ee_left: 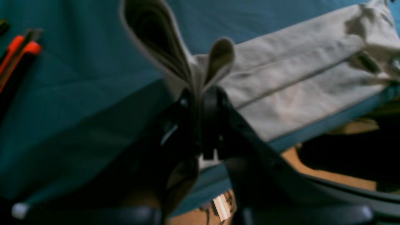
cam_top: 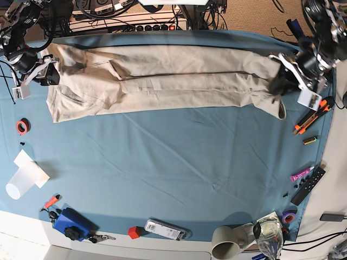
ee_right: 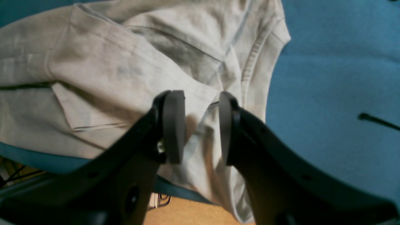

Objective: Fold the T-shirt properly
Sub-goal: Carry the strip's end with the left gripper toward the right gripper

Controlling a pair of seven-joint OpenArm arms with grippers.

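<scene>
The T-shirt (cam_top: 162, 81) lies stretched across the top of the table (cam_top: 179, 168). The left tool (ee_left: 200, 100) pinches its right end (fabric bunched upward); the right tool (ee_right: 200, 125) gapes narrowly over its left end.

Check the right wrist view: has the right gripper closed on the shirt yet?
No. The right gripper is open, its pads apart over the T-shirt.
</scene>
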